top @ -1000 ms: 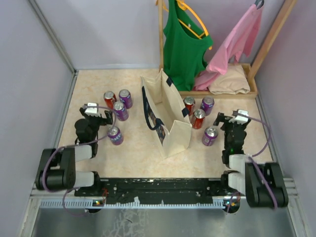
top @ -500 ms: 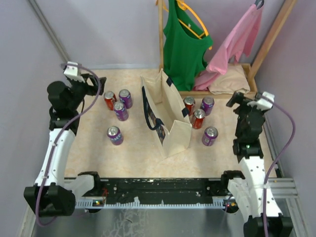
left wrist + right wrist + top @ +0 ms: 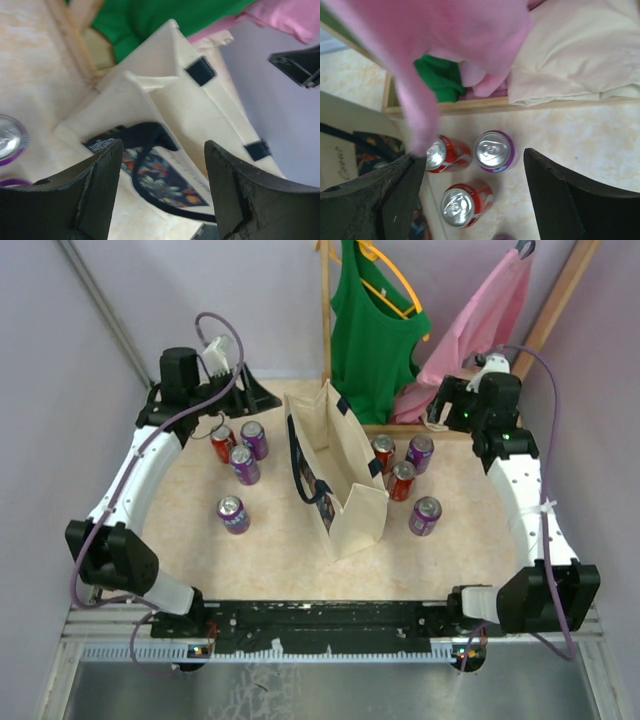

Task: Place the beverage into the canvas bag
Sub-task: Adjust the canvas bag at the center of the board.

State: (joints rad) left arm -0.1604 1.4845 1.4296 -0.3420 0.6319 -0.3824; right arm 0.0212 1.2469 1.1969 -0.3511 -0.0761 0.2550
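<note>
The cream canvas bag (image 3: 350, 480) with navy handles stands upright and open mid-table; the left wrist view shows its mouth and floral print (image 3: 200, 110). Several cans stand on each side: red (image 3: 222, 443) and purple (image 3: 244, 464) ones on the left, red (image 3: 402, 480) and purple (image 3: 426, 515) ones on the right. My left gripper (image 3: 258, 395) is open and empty, raised at the back left, facing the bag (image 3: 162, 192). My right gripper (image 3: 440, 405) is open and empty, high at the back right, above two red cans (image 3: 465, 202) and a purple can (image 3: 494, 151).
A wooden rack (image 3: 325, 330) at the back holds a green top (image 3: 370, 330) and a pink shirt (image 3: 480, 330), with a folded beige cloth (image 3: 465, 405) on its base. The pink shirt (image 3: 450, 45) hangs close in front of the right wrist camera. Grey walls close in both sides.
Both arms have risen from low near the front edge and reached far back. The left gripper now faces the bag's far end; the right one is by the pink shirt. Cans and bag are unmoved.
</note>
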